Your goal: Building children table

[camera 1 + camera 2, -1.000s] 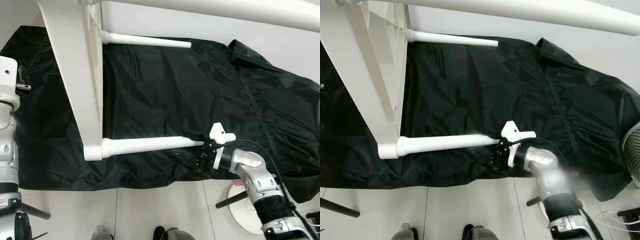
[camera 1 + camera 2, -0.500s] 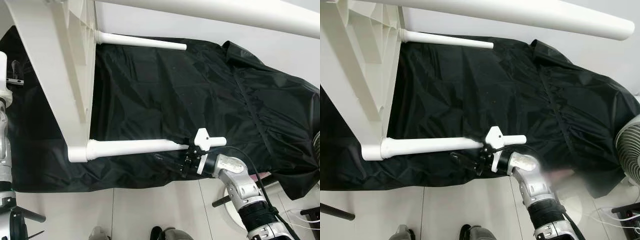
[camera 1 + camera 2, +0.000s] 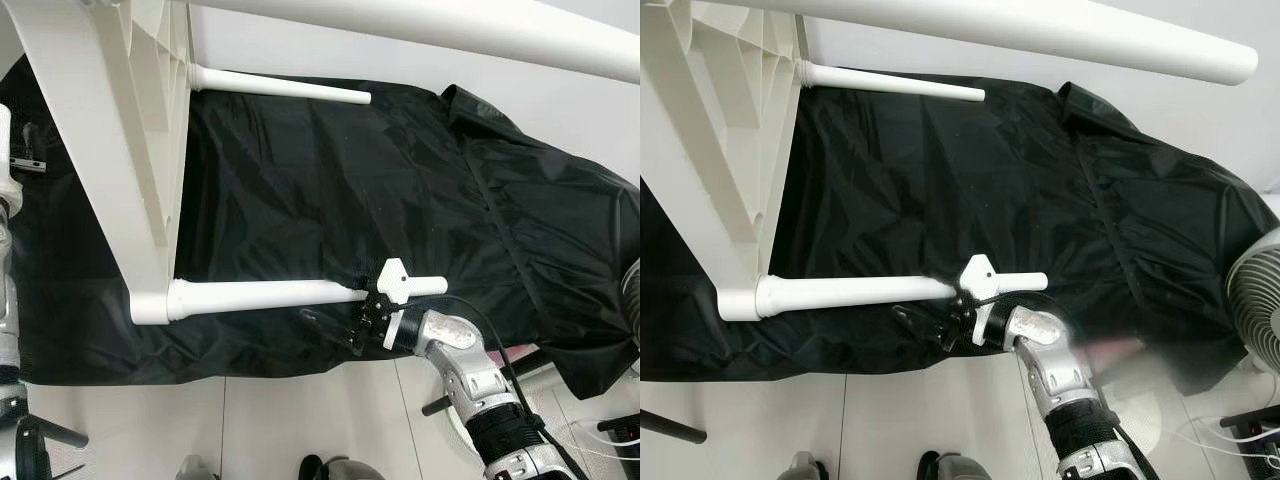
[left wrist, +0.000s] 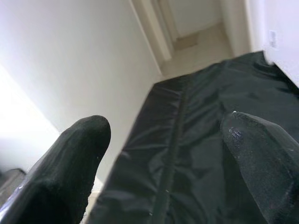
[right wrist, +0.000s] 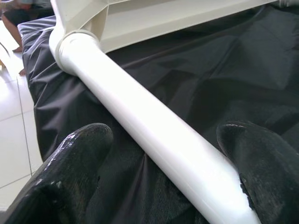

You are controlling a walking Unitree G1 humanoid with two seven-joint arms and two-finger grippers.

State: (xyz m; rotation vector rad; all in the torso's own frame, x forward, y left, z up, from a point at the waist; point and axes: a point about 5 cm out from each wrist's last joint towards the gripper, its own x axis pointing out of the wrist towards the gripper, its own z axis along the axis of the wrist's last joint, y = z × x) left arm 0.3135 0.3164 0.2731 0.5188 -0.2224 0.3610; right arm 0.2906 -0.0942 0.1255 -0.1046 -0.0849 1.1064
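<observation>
The white plastic children's table (image 3: 120, 150) lies on its side on a black cloth (image 3: 400, 180) spread over a work table. Three of its round legs point right: a near one (image 3: 260, 295), a far one (image 3: 280, 85), and a raised one (image 3: 450, 30) across the top of the eye views. My right gripper (image 3: 935, 318) is open at the near leg's free end. In the right wrist view that leg (image 5: 154, 130) runs between the black fingers (image 5: 70, 168). My left arm (image 3: 8, 300) hangs at the left. Its gripper (image 4: 163, 140) is open over the cloth's edge, holding nothing.
A white fan (image 3: 1255, 310) stands at the right with a round white base (image 3: 465, 430) and cables beside it. Pale floor tiles (image 3: 300, 420) run along the cloth's near edge, where my feet (image 3: 330, 468) stand. A white wall lies behind the cloth.
The camera has shifted a little. My right gripper has moved left together with the near leg, and the leg's tip still sticks out past the wrist.
</observation>
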